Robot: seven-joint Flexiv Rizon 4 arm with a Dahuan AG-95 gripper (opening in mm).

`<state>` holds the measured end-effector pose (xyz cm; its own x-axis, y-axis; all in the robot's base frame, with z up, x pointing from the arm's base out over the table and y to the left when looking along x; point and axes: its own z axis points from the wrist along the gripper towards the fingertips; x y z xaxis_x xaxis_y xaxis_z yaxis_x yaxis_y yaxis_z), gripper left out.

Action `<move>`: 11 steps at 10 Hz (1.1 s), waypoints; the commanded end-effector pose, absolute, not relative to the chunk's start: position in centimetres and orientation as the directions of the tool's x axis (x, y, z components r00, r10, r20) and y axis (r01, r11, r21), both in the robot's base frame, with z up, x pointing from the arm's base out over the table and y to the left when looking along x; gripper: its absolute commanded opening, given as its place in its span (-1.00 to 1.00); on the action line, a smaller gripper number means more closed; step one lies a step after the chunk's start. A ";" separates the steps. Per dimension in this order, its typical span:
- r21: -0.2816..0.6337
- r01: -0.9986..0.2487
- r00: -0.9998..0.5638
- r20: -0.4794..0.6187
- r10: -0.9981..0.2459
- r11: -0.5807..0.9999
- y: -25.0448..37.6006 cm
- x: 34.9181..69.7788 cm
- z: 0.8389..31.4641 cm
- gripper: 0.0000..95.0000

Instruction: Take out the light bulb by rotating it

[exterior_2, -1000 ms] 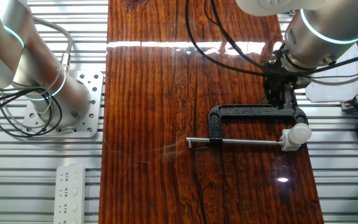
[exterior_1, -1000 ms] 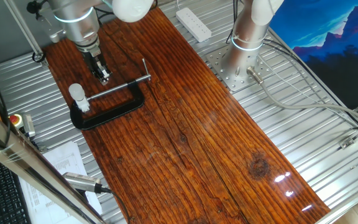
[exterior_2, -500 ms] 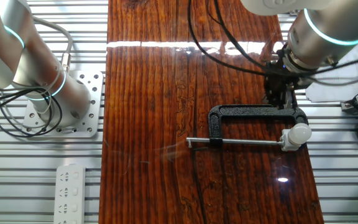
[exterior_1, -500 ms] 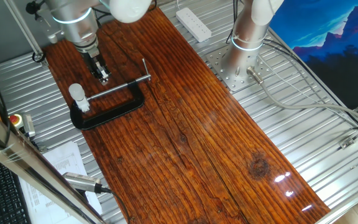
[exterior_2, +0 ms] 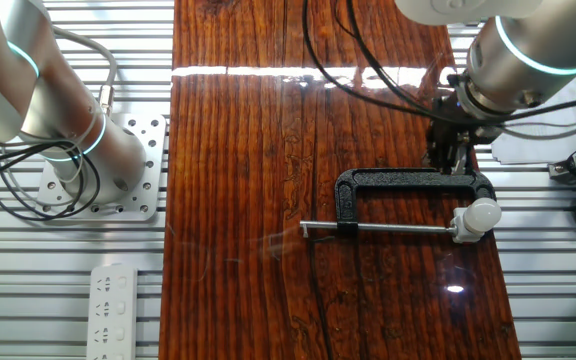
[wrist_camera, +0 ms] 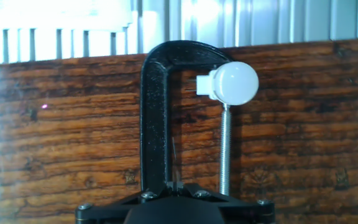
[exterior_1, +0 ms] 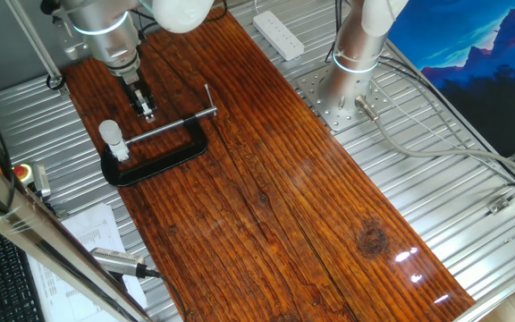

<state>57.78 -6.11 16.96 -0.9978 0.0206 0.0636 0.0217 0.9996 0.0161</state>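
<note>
The light bulb (exterior_1: pixel 108 132) (exterior_2: pixel 484 213) (wrist_camera: pixel 234 83) is a small frosted white bulb with a rounded top. It sits in a white socket (exterior_1: pixel 119 151) held at the end of the black C-clamp (exterior_1: pixel 155 161) (exterior_2: pixel 408 180) (wrist_camera: pixel 157 118), which lies flat on the wooden table. My gripper (exterior_1: pixel 147 112) (exterior_2: pixel 448 160) (wrist_camera: pixel 173 184) hangs above the clamp, between its spine and screw rod, apart from the bulb. Its fingers are shut together with nothing between them. In the hand view the bulb lies ahead and to the right of the fingertips.
The clamp's steel screw rod (exterior_1: pixel 173 122) (wrist_camera: pixel 224 149) runs from the socket across the board. A second arm's base (exterior_1: pixel 351 63) (exterior_2: pixel 68 130) and a white power strip (exterior_1: pixel 278 34) (exterior_2: pixel 113 310) stand off the board. A red stop button (exterior_1: pixel 23 172) sits by the table's edge.
My gripper has turned slightly in place; the fingers stay shut. Bulb and clamp have not moved.
</note>
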 end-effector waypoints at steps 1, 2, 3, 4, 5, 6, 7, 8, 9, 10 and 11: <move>0.004 0.030 -0.997 0.070 0.029 1.000 -6.1 57.8 17.0 -1.00; 0.005 0.031 -0.998 0.059 0.030 1.000 -6.2 57.9 16.9 -1.00; 0.003 0.026 -0.998 0.051 0.026 1.000 -6.2 58.1 16.7 -1.00; -0.003 0.021 -0.999 0.047 0.021 1.000 -6.4 58.3 16.5 -1.00; -0.008 0.016 -0.999 0.040 0.017 1.000 -7.0 59.2 16.2 -1.00; -0.007 0.013 -0.999 0.040 0.013 1.000 -7.4 59.9 16.2 -1.00; -0.006 0.000 -0.999 0.043 0.000 1.000 -8.3 61.4 16.3 -1.00; 0.000 -0.019 -0.999 0.046 -0.019 1.000 -9.3 63.0 16.5 -1.00; 0.001 -0.030 -0.998 0.046 -0.030 1.000 -9.8 63.8 16.7 -1.00; 0.002 -0.060 -0.997 0.045 -0.060 0.998 -10.7 65.7 17.1 -1.00; 0.000 -0.064 -0.997 0.046 -0.064 0.998 -10.9 66.5 17.2 -1.00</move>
